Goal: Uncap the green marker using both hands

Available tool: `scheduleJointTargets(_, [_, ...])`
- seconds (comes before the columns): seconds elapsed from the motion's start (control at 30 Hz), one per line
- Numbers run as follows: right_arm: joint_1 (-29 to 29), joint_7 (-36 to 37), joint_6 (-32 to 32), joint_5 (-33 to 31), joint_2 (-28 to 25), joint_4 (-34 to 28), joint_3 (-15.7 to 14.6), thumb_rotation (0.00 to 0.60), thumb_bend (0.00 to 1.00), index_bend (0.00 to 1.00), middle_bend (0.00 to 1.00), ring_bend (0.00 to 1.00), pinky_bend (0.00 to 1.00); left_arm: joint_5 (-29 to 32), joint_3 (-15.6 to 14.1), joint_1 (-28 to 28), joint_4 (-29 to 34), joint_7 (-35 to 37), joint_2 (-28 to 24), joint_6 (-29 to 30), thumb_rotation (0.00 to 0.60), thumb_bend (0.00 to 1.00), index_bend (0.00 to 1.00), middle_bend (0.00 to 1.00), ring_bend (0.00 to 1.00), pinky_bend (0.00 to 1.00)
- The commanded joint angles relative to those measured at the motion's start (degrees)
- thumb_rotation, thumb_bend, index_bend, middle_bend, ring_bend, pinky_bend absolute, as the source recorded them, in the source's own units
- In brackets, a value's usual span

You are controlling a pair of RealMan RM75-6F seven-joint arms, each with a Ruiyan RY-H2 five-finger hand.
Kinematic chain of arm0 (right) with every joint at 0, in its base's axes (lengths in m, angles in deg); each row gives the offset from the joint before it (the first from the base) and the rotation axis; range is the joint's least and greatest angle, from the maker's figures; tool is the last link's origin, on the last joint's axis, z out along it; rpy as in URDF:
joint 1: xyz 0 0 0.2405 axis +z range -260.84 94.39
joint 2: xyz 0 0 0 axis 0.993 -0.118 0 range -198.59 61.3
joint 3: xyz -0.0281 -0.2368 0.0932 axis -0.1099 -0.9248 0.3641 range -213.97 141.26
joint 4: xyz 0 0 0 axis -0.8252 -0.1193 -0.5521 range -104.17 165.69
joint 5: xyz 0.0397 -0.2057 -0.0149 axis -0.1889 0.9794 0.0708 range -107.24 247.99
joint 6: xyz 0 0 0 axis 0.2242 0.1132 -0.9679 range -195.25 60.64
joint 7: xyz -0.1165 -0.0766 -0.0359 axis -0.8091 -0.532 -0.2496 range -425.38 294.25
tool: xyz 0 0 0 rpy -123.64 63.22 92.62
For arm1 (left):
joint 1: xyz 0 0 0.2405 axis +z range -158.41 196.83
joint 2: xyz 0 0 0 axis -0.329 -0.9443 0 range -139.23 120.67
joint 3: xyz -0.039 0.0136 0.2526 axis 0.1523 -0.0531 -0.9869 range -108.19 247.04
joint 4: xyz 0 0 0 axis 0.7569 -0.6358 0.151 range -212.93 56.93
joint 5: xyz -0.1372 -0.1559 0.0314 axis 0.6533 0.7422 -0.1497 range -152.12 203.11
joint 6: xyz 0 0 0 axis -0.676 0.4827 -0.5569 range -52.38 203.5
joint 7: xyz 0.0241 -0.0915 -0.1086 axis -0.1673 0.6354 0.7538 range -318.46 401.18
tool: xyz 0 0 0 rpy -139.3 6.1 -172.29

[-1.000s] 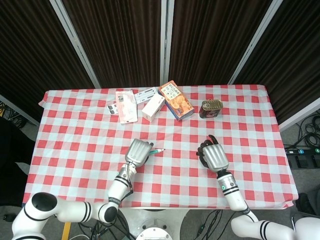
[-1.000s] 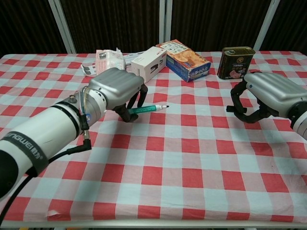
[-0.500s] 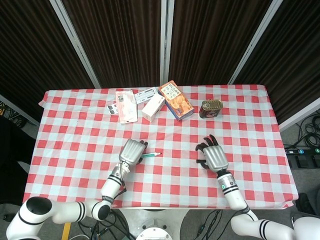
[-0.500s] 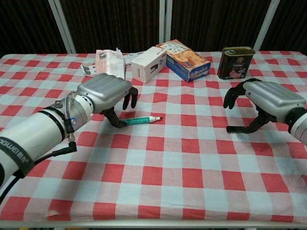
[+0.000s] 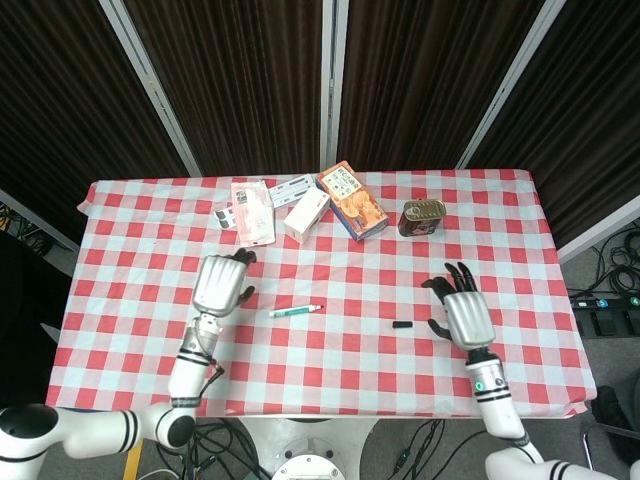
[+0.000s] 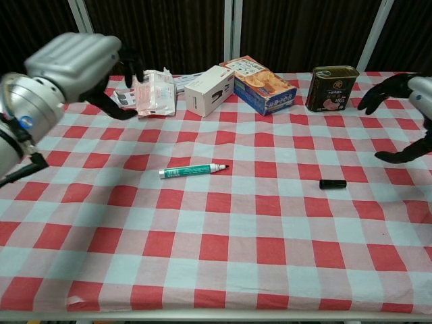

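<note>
The left hand (image 5: 221, 284) is up off the table (image 5: 150, 330), out to the left side. Its fingers (image 6: 128, 64) are curled a bit but apart, and it holds nothing. Its arm runs down toward the near edge of the table. The right hand (image 5: 465, 315) is out to the right side, with its fingers (image 5: 458, 275) spread wide and pointing away from the robot. It holds nothing too.

The table has a red and white checked cloth (image 6: 223, 270) on it. Behind the table hang dark curtains (image 5: 240, 80) with pale strips between them.

At the back of the table lie a few things in a row. There is an orange snack box (image 6: 263, 84), a white box (image 6: 209, 90) just beside it, and a pink packet (image 6: 154, 91) to the left of those. A dark tin can (image 6: 331, 88) stands upright to the right.

The green marker (image 6: 192, 169) lies flat near the middle of the table, between the two hands and apart from both. Its dark tip (image 6: 225, 166) is bare and points to the right. The small black cap (image 6: 333, 183) lies on the cloth well apart from the marker, closer to the right hand.
</note>
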Motion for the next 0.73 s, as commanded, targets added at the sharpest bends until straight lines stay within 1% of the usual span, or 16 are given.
scheduleJointTargets(0.03, [-5.7, 2.8, 6.6, 2.3, -3.7, -2.5, -2.5, 0.600, 0.05, 0.24, 0.24, 0.01, 0.01, -5.9, -3.9, 7.3, 2.1, 6.6, -5.6, 6.3, 0.600, 0.17, 0.31, 0.28, 0.26, 0.34])
scheduleJointTargets(0.1, [-7.7, 4.1, 7.6, 2.5, -5.5, -3.5, -4.1, 0.600, 0.04, 0.19, 0.20, 0.00, 0.00, -7.3, -5.8, 10.0, 1.3, 10.1, -7.0, 7.8, 0.600, 0.16, 0.27, 0.22, 0.16, 0.22])
scheduleJointTargets(0.13, [-9.0, 4.6, 8.0, 2.6, -6.6, -4.3, -5.2, 0.600, 0.04, 0.16, 0.18, 0.00, 0.00, -6.8, -6.6, 11.8, 1.1, 11.8, -7.5, 8.0, 0.600, 0.16, 0.26, 0.20, 0.14, 0.20])
scheduleJointTargets(0.23, [-11.9, 4.7, 9.7, 4.2, -8.2, -5.2, -8.2, 0.600, 0.04, 0.08, 0.13, 0.00, 0.00, -5.9, -9.0, 16.7, 1.4, 15.4, -8.7, 9.4, 0.600, 0.15, 0.23, 0.19, 0.12, 0.18])
scheduleJointTargets(0.33, [-14.8, 3.3, 12.0, 5.6, -7.3, -4.4, -10.4, 0.600, 0.05, 0.05, 0.12, 0.00, 0.00, -6.7, -11.1, 21.4, 0.1, 18.8, -8.7, 12.4, 0.600, 0.14, 0.23, 0.18, 0.12, 0.18])
scheduleJointTargets(0.43, [-17.4, 1.7, 12.5, 5.0, -5.6, -3.2, -12.0, 0.600, 0.06, 0.03, 0.11, 0.00, 0.00, -7.4, -12.6, 25.5, -1.7, 21.2, -8.2, 14.6, 0.600, 0.14, 0.23, 0.18, 0.12, 0.16])
scheduleJointTargets(0.53, [-18.8, 2.7, 12.2, 4.7, -4.5, -1.8, -12.4, 0.600, 0.07, 0.02, 0.10, 0.00, 0.00, -8.0, -13.5, 28.4, -2.3, 22.6, -8.4, 15.6, 0.600, 0.14, 0.23, 0.18, 0.12, 0.15])
scheduleJointTargets(0.73, [-19.3, 3.1, 11.5, 5.4, -3.8, -0.5, -11.4, 0.600, 0.07, 0.01, 0.10, 0.00, 0.00, -10.1, -13.8, 31.5, -2.4, 23.3, -8.8, 16.3, 0.600, 0.14, 0.23, 0.18, 0.12, 0.15])
